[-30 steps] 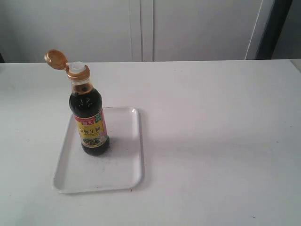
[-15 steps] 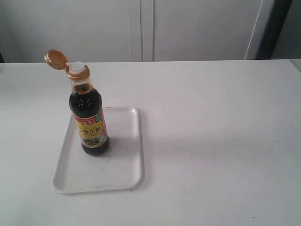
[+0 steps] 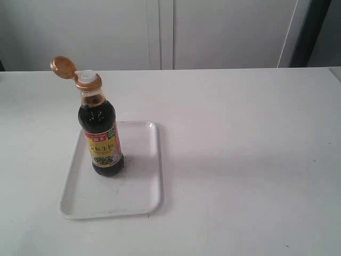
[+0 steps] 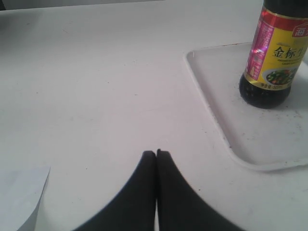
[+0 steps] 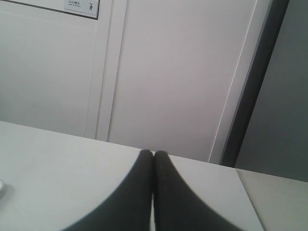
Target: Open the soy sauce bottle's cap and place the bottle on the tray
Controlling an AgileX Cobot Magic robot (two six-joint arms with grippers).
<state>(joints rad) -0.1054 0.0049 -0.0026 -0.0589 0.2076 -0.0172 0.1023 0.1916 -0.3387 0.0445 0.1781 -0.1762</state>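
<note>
The soy sauce bottle (image 3: 102,136) stands upright on the white tray (image 3: 136,197), in its far left part. Its orange-brown cap (image 3: 63,66) is flipped open on its hinge, baring the white spout (image 3: 87,75). In the left wrist view the bottle (image 4: 273,67) shows only its lower half, standing on the tray (image 4: 211,115). My left gripper (image 4: 156,153) is shut with nothing in it, over bare table well apart from the tray. My right gripper (image 5: 153,153) is shut and empty too, facing the wall. Neither arm shows in the exterior view.
The white table (image 3: 240,149) stretches wide to the right of the tray. A white cabinet wall (image 3: 160,32) stands behind it. A pale sheet edge (image 4: 24,202) lies beside my left gripper. The table's far edge (image 5: 202,161) runs just past my right gripper.
</note>
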